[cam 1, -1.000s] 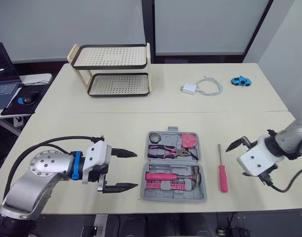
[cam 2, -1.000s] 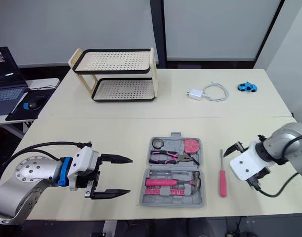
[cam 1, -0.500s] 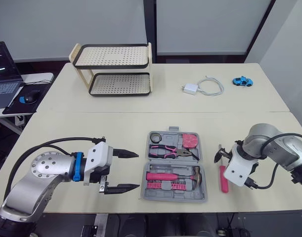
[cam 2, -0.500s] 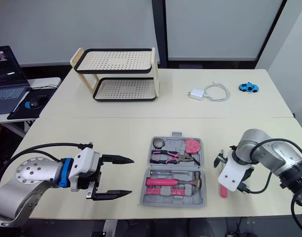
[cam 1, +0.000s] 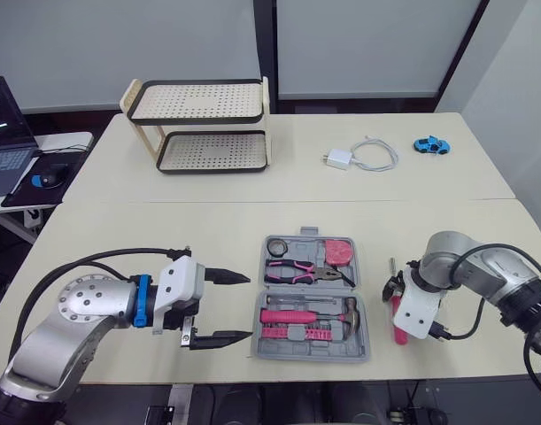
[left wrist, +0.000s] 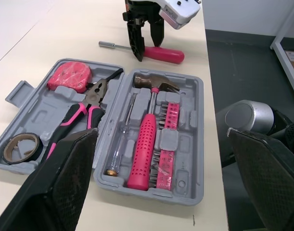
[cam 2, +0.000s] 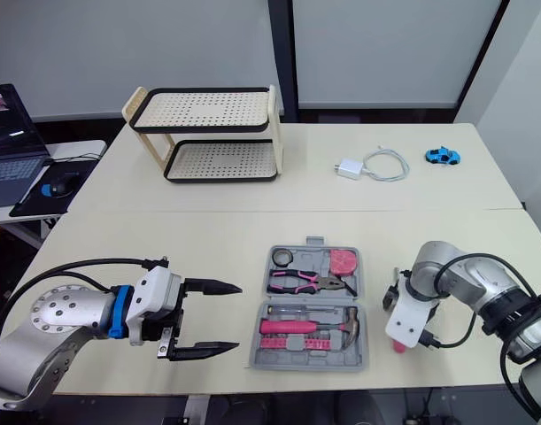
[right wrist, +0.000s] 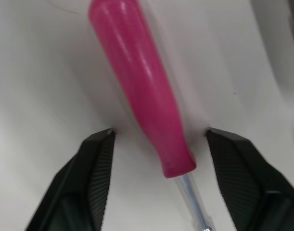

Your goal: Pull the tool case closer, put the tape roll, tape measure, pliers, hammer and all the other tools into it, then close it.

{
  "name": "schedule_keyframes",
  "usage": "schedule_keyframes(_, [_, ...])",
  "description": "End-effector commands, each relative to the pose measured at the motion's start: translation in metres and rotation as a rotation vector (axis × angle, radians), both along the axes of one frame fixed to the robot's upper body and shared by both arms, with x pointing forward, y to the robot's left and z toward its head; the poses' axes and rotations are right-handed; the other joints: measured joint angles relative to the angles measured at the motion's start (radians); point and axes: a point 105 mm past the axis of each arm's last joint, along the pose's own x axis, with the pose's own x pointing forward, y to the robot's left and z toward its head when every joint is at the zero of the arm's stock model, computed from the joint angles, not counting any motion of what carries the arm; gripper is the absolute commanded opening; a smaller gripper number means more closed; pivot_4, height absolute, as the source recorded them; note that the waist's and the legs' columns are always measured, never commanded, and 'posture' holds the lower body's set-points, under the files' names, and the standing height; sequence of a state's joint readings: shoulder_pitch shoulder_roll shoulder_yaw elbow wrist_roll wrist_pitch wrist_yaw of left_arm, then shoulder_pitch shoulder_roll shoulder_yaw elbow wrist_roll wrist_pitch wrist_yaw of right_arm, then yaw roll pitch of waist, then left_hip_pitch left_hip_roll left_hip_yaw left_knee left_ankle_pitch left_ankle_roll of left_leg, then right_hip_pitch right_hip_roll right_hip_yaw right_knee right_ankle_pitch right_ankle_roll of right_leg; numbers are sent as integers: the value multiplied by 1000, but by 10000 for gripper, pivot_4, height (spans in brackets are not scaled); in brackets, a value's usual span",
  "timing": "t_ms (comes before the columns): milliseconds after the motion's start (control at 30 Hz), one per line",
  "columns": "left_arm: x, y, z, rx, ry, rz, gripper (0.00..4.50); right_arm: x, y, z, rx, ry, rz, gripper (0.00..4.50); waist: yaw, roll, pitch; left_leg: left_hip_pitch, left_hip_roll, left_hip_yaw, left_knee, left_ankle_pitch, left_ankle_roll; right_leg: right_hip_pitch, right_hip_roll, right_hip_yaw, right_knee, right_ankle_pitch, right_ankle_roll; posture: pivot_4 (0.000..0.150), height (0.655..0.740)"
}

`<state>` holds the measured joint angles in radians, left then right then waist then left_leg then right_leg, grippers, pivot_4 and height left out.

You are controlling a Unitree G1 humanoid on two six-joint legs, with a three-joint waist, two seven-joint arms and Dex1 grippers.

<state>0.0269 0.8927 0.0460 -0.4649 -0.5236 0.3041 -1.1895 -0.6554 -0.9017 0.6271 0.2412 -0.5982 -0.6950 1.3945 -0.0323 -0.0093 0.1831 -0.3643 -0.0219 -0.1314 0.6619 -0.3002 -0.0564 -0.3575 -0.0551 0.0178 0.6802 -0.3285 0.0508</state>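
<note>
1. Two spread fingers on my right gripper (right wrist: 159,137) straddle the pink screwdriver (right wrist: 142,91) handle, not pinching it.
2. Screwdriver's on the table (cam 1: 208,230), 3 o'clock of the open tool case (left wrist: 38,113).
3. Hammer (left wrist: 146,144), pliers (left wrist: 84,113), tape measure (left wrist: 69,77) and tape roll (left wrist: 19,148) sit inside.
4. Left gripper (cam 1: 242,306) hangs at the case's 9 o'clock, fingers wide apart, holding nothing.

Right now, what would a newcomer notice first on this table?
The open grey tool case, packed with pink tools, sits at the table's near edge. Just to its right, the right gripper is open astride the pink screwdriver lying on the table. The left gripper hangs open on the case's left.
</note>
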Motion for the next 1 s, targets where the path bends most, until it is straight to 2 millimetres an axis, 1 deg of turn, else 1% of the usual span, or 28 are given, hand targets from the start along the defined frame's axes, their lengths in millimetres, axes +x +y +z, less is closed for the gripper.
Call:
schedule_keyframes(33, [-4,-5,4,-1,-28,-19,45000,3,-10,-3,-41,-6,-19,17047,0,-1,0,0,0,0,0,0,0,0,0,0,0,0,0,1500,7400])
schedule_keyframes(133, [-3,-5,3,-2,-29,-15,45000,1,-12,-1,-30,-8,-30,6526,1,-1,0,0,0,0,0,0,0,1,0,0,0,0,0,1500,7400])
schedule_keyframes(200, [-3,-5,3,-4,-30,-14,45000,-2,-16,5,-21,-10,-38,6050,3,-1,0,0,0,-1,0,0,0,1,0,0,0,0,0,1500,7400])
schedule_keyframes(300, [0,-4,3,-5,-34,-14,45000,-12,-30,24,-3,-21,-84,6050,10,0,0,0,-1,-1,1,0,0,1,-1,-1,0,0,0,1500,7400])
schedule_keyframes(367, [1,-5,3,-5,-38,-16,45000,-16,-40,35,17,-25,-152,6050,7,1,1,-1,-1,0,0,0,0,0,-2,0,-1,0,0,1500,7400])
schedule_keyframes(400, [2,-5,3,-6,-39,-18,45000,-18,-44,40,40,-18,-215,6050,5,1,1,-1,-1,0,0,0,1,0,-2,0,-1,0,0,1500,7400])
schedule_keyframes(467, [3,-5,4,-8,-41,-21,45000,-25,-50,49,96,2,-354,6050,3,1,0,0,0,0,0,0,1,1,-1,0,0,0,0,1500,7400])
schedule_keyframes(500, [3,-6,4,-9,-41,-23,45000,-30,-51,52,147,26,-467,6050,2,1,0,0,0,0,0,-1,1,1,-1,0,0,0,0,1500,7400])
schedule_keyframes(533, [3,-6,4,-8,-42,-24,45000,-35,-51,54,179,44,-542,6050,1,1,0,0,0,0,0,-1,1,1,0,0,0,0,0,1500,7400])
schedule_keyframes(633, [3,-7,4,-9,-40,-31,45000,-43,-53,57,365,94,-989,6050,2,1,0,0,1,-1,0,-1,1,0,0,0,0,0,-1,1500,7400])
schedule_keyframes(667, [3,-7,4,-9,-40,-34,45000,-45,-53,57,415,110,-1114,6049,3,1,0,0,0,-1,0,-1,1,1,0,0,0,0,-1,1500,7400])
schedule_keyframes(800, [3,-9,4,-11,-39,-44,45000,-45,-54,54,597,135,-1512,6049,3,1,0,0,0,0,0,-1,1,1,0,1,0,0,0,1500,7400])
schedule_keyframes(867, [3,-9,4,-11,-37,-47,45000,-45,-55,47,653,140,-1666,6049,5,1,0,0,-1,-1,0,-1,1,1,0,0,0,0,0,1500,7400])
schedule_keyframes(1000, [3,-11,3,-10,-34,-56,45000,-42,-53,30,709,140,-1869,6049,5,1,0,-1,-1,-1,0,-1,1,1,0,0,0,0,0,1500,7400])
